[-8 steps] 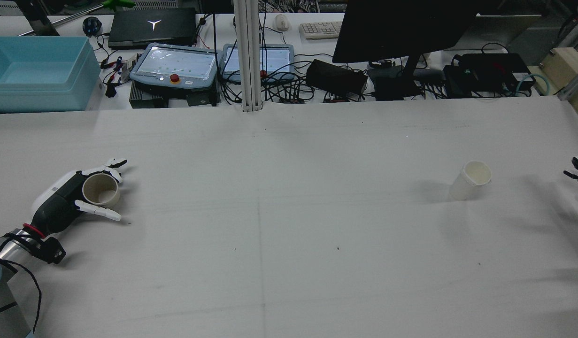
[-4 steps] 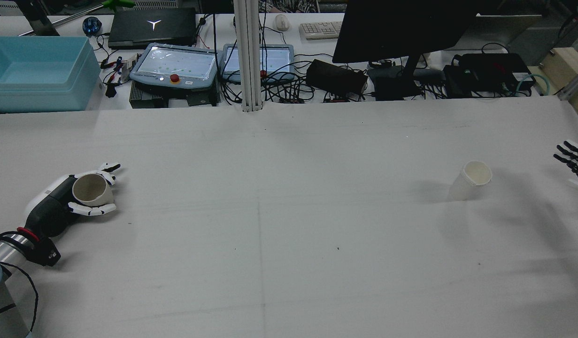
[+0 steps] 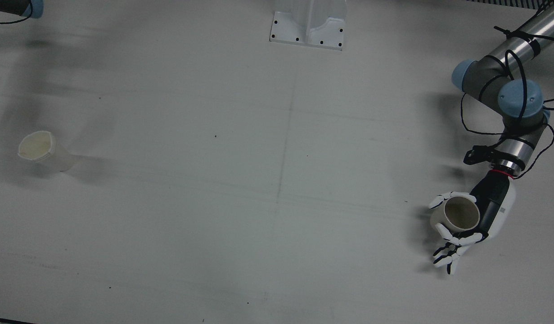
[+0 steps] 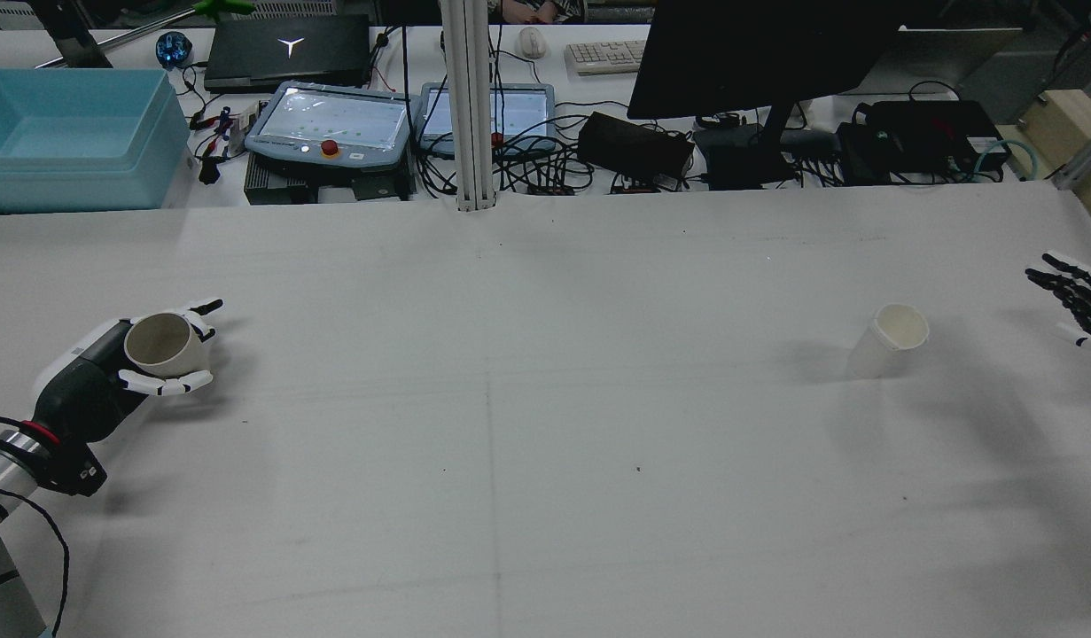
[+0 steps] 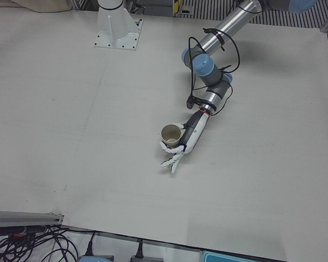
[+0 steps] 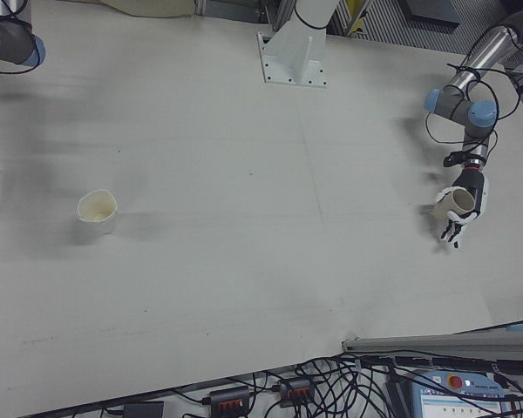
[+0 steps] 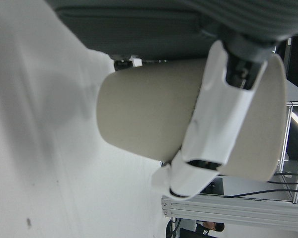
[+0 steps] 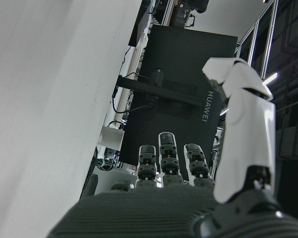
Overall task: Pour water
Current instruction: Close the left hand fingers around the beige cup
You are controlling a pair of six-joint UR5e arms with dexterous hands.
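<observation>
Surface: a wide white table [image 4: 545, 425], with a cluttered bench behind it carrying a dark monitor [image 4: 758, 53], two teach pendants [image 4: 332, 120] and a blue plastic bin [image 4: 75, 137]
Left hand: the left hand [image 4: 124, 368] is wrapped round a tan paper cup [image 4: 164, 344] at the table's left edge, fingers curled on its wall; the cup is upright, mouth up
Held cup's height: the left hand view suggests it is clear of the table, though I cannot be sure from the other views
Right hand: the right hand [image 4: 1077, 301] is at the far right edge, fingers spread and holding nothing
Receiving cup: a white paper cup [image 4: 891, 341] stands alone on the right half, near the right hand and well apart from the held cup
Water: whether the held cup has water in it cannot be told; its inside looks tan and dry in the front view
Progress: early, by my reading; the source cup is grasped, but carrying it across and tipping it over the white cup are left
Obstacles: the stretch of table between the cups is bare, so nothing blocks the carry; the long distance is the main demand
</observation>
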